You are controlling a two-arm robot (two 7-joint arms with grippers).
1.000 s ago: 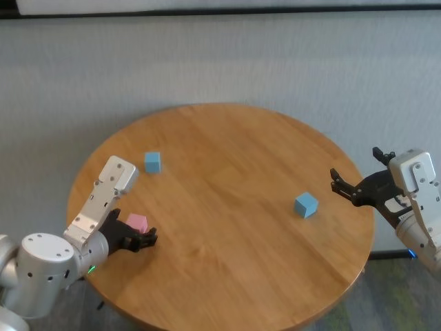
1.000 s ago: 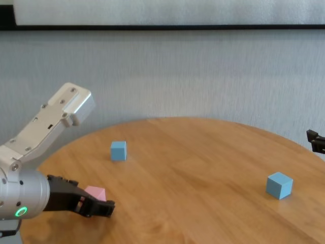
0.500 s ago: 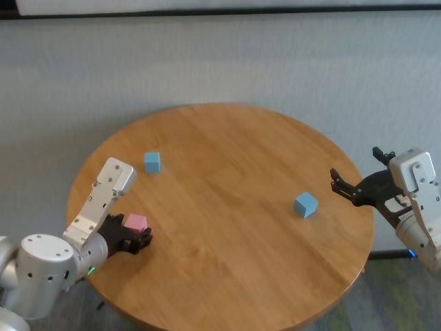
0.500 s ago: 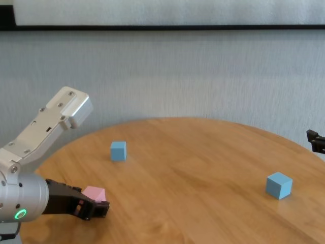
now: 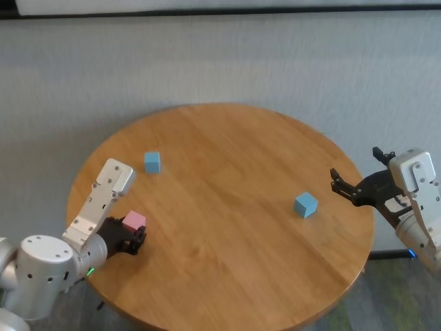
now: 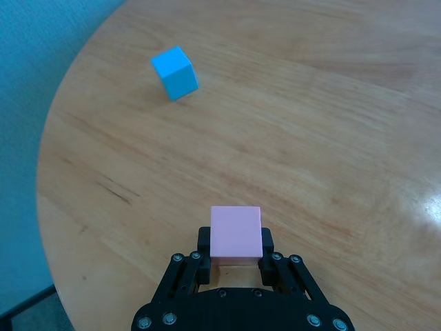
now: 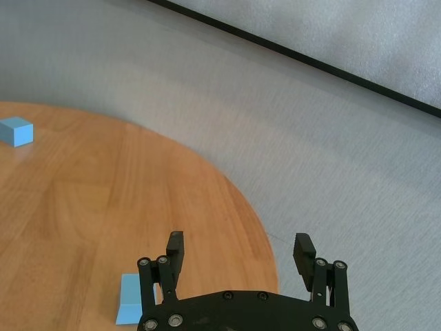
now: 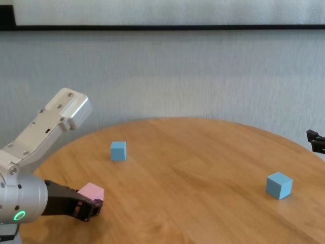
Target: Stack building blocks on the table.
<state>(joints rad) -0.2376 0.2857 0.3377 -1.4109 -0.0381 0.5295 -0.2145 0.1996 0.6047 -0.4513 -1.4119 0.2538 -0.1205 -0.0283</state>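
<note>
The pale pink block (image 5: pixel 134 221) sits near the left edge of the round wooden table (image 5: pixel 227 158). My left gripper (image 5: pixel 132 236) is shut on it. The left wrist view shows the pink block (image 6: pixel 236 233) squeezed between the two black fingers (image 6: pixel 204 243). One light blue block (image 5: pixel 152 161) stands on the table beyond it, to the back left. The other light blue block (image 5: pixel 306 204) stands at the right. My right gripper (image 5: pixel 355 181) is open and empty, hovering at the table's right edge, a short way from that block (image 7: pixel 134 298).
A grey wall runs behind the table. The wide middle of the table top (image 8: pixel 193 173) is bare wood. The table's round rim (image 5: pixel 207 318) drops off close to both grippers.
My left gripper has moved slightly left and down and its fingers have closed on the pink block, which shifted slightly with it. The right arm and both blue blocks have not moved.
</note>
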